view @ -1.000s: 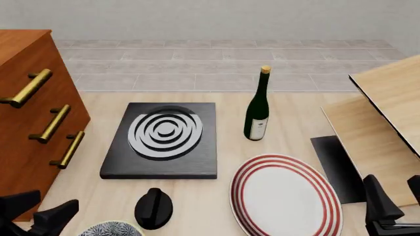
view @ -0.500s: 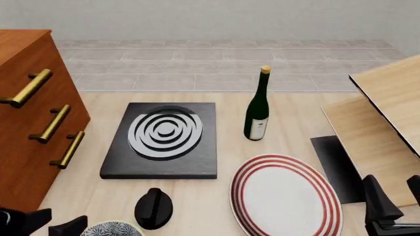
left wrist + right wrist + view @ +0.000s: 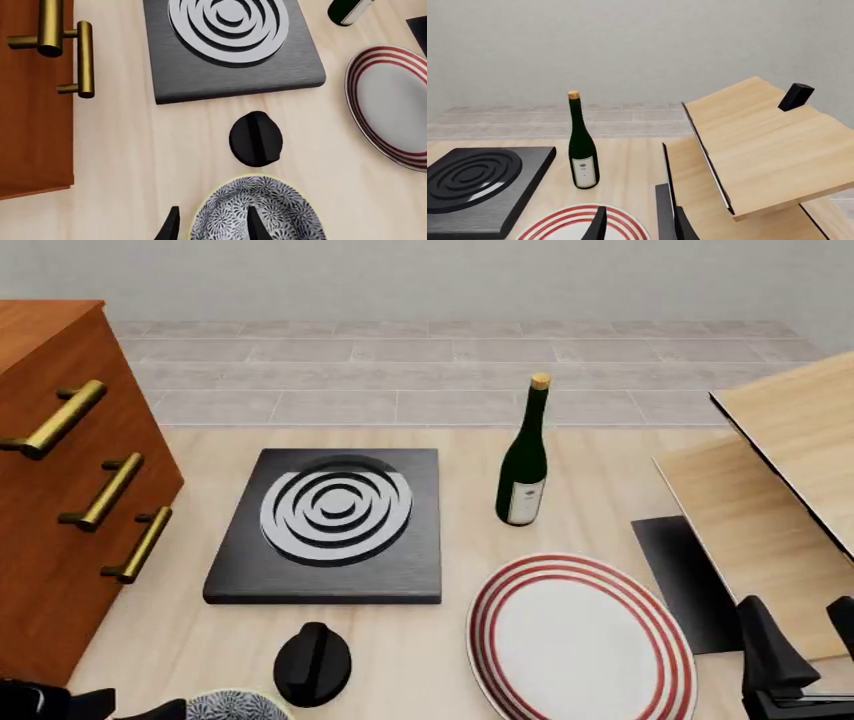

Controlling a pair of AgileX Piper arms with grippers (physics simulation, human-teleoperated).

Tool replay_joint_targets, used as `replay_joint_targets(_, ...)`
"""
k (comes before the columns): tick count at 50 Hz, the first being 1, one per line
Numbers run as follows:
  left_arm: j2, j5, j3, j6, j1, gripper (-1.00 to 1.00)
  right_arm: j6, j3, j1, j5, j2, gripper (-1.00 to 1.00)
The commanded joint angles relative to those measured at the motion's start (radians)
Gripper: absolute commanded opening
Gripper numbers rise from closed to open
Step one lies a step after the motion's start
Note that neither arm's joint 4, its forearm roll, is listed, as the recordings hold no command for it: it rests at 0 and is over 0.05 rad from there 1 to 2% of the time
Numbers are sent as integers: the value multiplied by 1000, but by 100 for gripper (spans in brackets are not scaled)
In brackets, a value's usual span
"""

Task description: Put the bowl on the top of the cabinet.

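The blue-and-white patterned bowl [image 3: 260, 212] stands on the table at its near edge; in the front view only a sliver of the bowl [image 3: 235, 707] shows at the bottom. My left gripper [image 3: 211, 228] is open and low over it, one finger outside the bowl's rim and the other over its inside. In the front view the left gripper [image 3: 100, 707] is almost out of frame. The reddish-brown cabinet [image 3: 60, 490] with brass handles stands at the left, its top mostly out of view. My right gripper [image 3: 636, 225] is open and holds nothing, near the table's right front.
A black slab with silver concentric rings [image 3: 327, 525] lies mid-table, a dark wine bottle [image 3: 525, 465] to its right. A white plate with red rings [image 3: 581, 640] is front right. A black oval knob [image 3: 312, 664] sits just beyond the bowl. Pale wood furniture [image 3: 781, 480] fills the right.
My left gripper has sunk toward the bottom edge of the front view, closing in on the bowl. The right arm and everything else have stayed put.
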State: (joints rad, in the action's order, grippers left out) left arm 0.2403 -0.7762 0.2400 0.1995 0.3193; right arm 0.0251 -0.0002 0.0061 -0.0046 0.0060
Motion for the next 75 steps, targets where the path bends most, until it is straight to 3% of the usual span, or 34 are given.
replay_joint_targets(1, -10, 15, -48, 19, -8, 100, 1, 0, 0, -1, 1, 100)
replay_joint_targets(54, 55, 175, -229, 101, 11, 100, 3, 0, -4, -2, 3, 100)
replay_joint_targets(75, 38, 156, -240, 150, 45, 100, 4, 0, -5, -17, 18, 100)
